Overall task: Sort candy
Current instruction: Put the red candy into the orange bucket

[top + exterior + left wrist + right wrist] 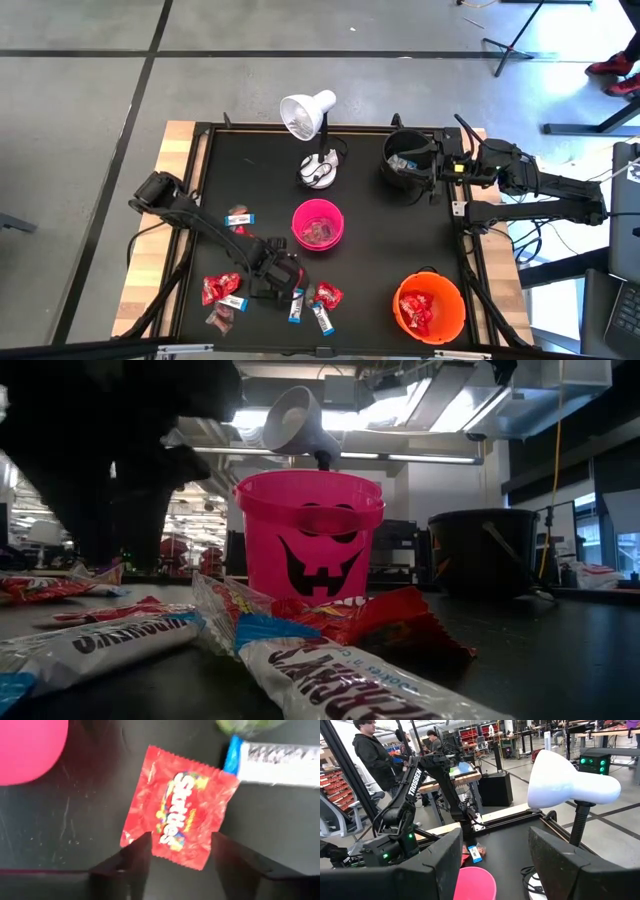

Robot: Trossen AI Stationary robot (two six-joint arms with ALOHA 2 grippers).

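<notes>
You've got sweets in the pink bowl [318, 223] and orange bowl [428, 307], yet loose candy [222, 290] litters the bench [380, 250]; your left hand [176, 862] is released over a red packet [179, 806], your right hand [495, 870] idle and released.

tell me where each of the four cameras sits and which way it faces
High view: above, straight down on the table; both arms show, left gripper among the candy, right gripper at the black bucket.
Low view: table height, level across; pink bucket centre.
Left wrist view: looks down past its open fingers at a red Skittles packet.
Right wrist view: looks across the table past its open fingers at the white lamp and left arm.
Shared: the lamp and pink bucket appear in the high, low and right wrist views.
</notes>
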